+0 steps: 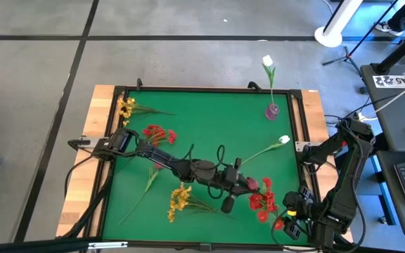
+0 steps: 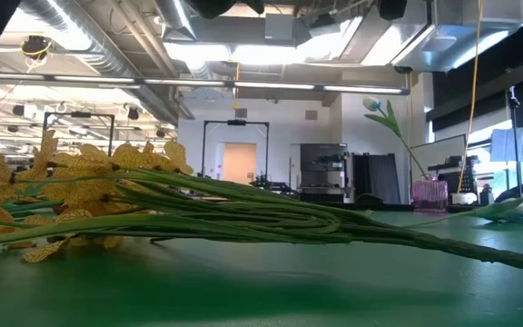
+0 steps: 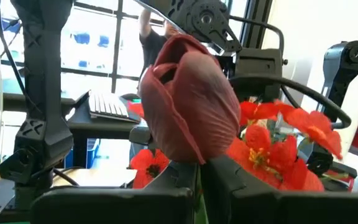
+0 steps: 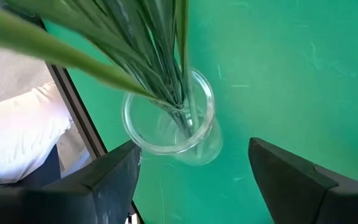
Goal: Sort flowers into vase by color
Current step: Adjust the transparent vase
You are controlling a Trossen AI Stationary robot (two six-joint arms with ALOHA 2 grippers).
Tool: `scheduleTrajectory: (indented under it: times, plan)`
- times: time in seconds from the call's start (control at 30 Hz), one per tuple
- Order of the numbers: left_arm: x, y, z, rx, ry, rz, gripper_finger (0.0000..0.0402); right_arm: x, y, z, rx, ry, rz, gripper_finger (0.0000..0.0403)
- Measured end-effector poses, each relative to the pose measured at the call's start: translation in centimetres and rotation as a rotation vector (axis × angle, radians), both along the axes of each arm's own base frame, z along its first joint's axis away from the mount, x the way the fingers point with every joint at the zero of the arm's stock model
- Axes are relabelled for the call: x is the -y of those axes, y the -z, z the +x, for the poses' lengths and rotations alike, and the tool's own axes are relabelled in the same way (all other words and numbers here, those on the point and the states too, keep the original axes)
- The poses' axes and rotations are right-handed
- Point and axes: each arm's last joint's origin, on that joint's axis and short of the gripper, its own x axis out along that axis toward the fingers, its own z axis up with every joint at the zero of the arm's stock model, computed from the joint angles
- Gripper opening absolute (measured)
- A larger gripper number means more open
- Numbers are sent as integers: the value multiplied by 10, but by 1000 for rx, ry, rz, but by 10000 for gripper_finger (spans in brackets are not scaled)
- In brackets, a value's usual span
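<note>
Left arm reached out high and extended; left gripper (image 1: 248,183) had its jaws closed. Right arm sat folded; right gripper (image 4: 194,171) held its jaws spread wide.

Yellow flowers lying across the green counter

The yellow flowers (image 2: 80,195) are resting with stems (image 2: 334,222) stretching right along the counter (image 2: 243,291); beyond, a white tulip (image 2: 378,109) is standing in a pink vase (image 2: 429,193).
</note>
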Motion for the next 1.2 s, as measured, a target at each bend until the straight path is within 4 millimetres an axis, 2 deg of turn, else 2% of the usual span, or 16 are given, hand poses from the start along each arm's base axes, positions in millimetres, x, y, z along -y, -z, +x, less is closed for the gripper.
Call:
scheduleTrajectory:
  times: [0.47,0.9,1.07,1.2]
  plan:
    - [-1,0,0,1,-7,24,1,7,0,-1,41,-8,-97,296]
    - [-2,0,1,1,-9,24,0,0,1,-1,-37,-21,6,296]
    - [-3,0,1,2,-9,24,0,4,15,1,-79,13,11,296]
    - [-1,-8,5,-26,12,35,0,4,32,0,-86,11,35,296]
